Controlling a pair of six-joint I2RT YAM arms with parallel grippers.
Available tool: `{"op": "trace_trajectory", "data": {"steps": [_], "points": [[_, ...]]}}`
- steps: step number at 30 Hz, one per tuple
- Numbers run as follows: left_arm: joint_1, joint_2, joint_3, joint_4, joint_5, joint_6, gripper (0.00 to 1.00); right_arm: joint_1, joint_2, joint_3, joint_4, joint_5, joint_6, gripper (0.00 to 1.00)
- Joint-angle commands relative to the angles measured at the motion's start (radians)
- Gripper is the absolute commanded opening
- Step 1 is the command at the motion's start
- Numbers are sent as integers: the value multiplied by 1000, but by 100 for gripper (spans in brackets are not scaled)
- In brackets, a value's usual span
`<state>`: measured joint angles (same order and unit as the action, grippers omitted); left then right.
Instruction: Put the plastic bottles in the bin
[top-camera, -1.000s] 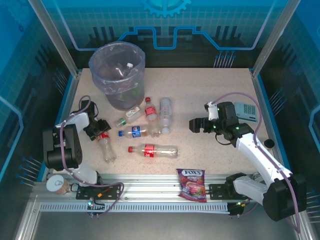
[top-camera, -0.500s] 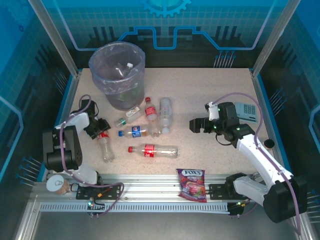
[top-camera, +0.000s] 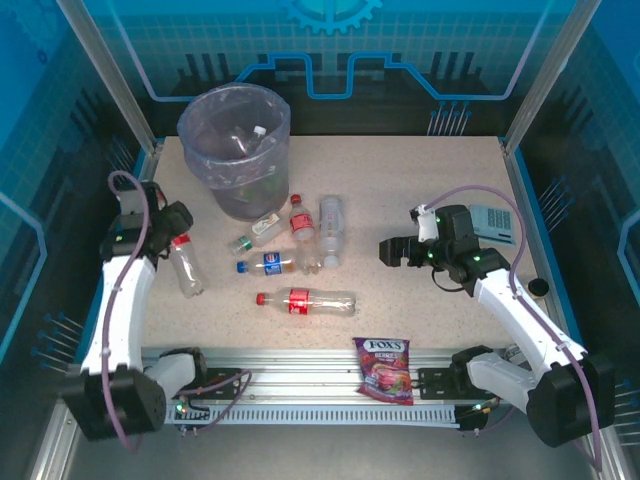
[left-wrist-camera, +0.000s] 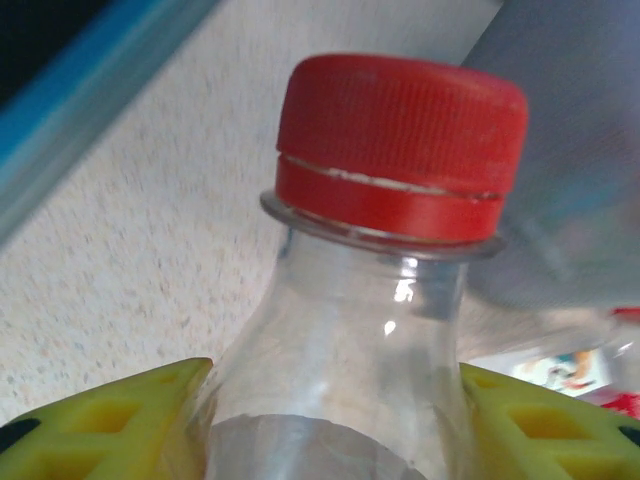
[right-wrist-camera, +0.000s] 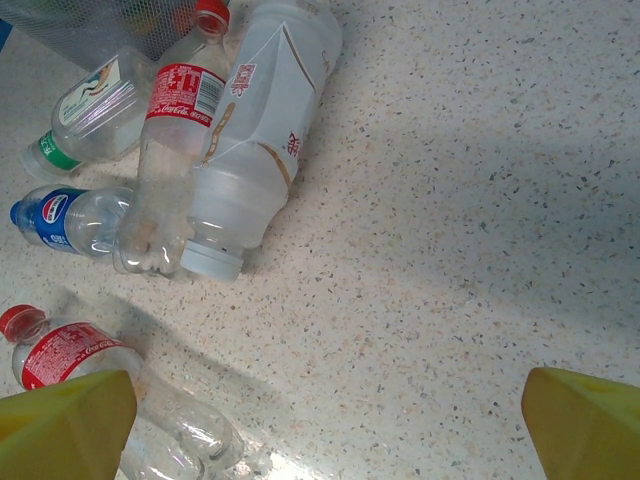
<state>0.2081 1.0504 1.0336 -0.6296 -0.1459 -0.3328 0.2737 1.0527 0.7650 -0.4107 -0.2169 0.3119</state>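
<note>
Left gripper (top-camera: 172, 238) clamped on a red-capped bottle (top-camera: 186, 270) just left of the bin (top-camera: 236, 198); right gripper (top-camera: 386, 252) spread wide, holding nothing.
Left wrist view: the bottle's body is cut off below the neck, its cap (left-wrist-camera: 400, 140) sits beyond the yellow fingers (left-wrist-camera: 110, 420), and the bin is a grey blur. Can't tell if the base touches the table (top-camera: 420, 190). Bin contents are hazy through the lilac bag (top-camera: 200, 125). Loose bottles (right-wrist-camera: 170, 170) are clustered between the arms, left of the right gripper, not touching it.
</note>
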Motion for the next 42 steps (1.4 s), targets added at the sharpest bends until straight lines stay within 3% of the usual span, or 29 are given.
{"op": "trace_trajectory", "data": {"steps": [1,7,14,20,25,28,42], "points": [[-5,-70,88,-12,-25,40,16,-11,-22,-1,-4,-1,18,100],[-15,-87,242,54,16,47,0,-8,-26,15,-14,8,13,100],[-19,-65,308,243,91,-28,0,-9,-49,15,-26,33,3,100],[-27,6,337,505,182,-90,0,-8,-59,20,-34,30,9,100],[-39,94,380,685,191,-148,0,-7,-68,10,-35,31,21,100],[-64,157,396,818,192,-117,0,-4,-75,3,-38,30,26,100],[-189,554,694,749,131,116,0,1,-96,32,-102,54,-8,100]]}}
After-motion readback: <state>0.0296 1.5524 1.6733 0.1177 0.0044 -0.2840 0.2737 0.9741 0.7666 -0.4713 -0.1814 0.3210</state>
